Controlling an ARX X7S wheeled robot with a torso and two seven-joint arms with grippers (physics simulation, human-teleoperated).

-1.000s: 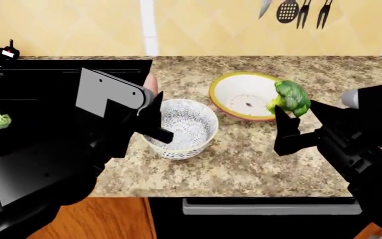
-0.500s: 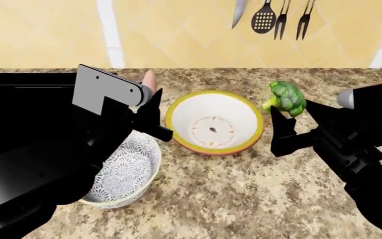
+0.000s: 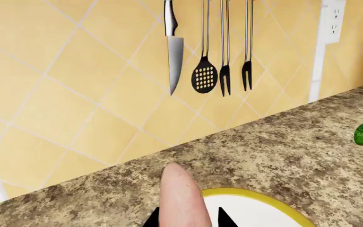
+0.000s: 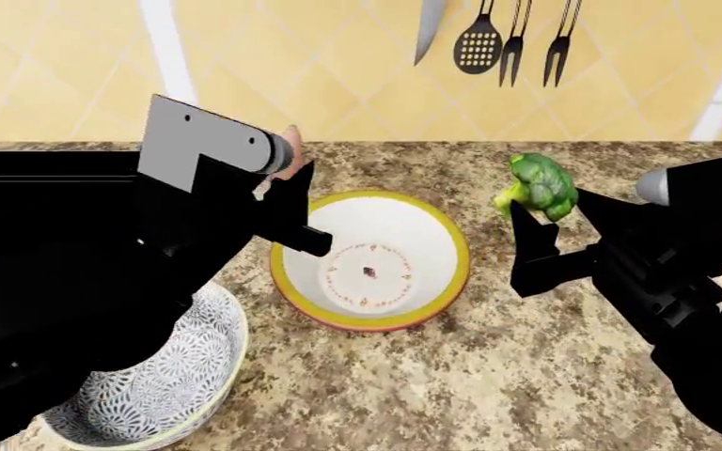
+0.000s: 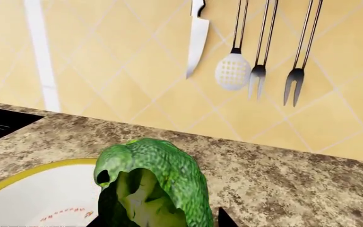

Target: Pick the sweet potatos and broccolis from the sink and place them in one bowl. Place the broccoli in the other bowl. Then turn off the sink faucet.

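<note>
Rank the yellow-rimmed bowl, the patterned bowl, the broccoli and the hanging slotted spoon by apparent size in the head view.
1. Yellow-rimmed bowl and patterned bowl: unsure, since the left arm hides much of the patterned one and it sits nearer the camera.
2. Broccoli, held raised, so nearness may inflate it.
3. Slotted spoon.

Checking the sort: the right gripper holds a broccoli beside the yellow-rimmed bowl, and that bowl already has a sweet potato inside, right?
Not quite. The yellow-rimmed bowl is empty in the head view; the sweet potato is in the left gripper. The right gripper does hold the broccoli.
</note>
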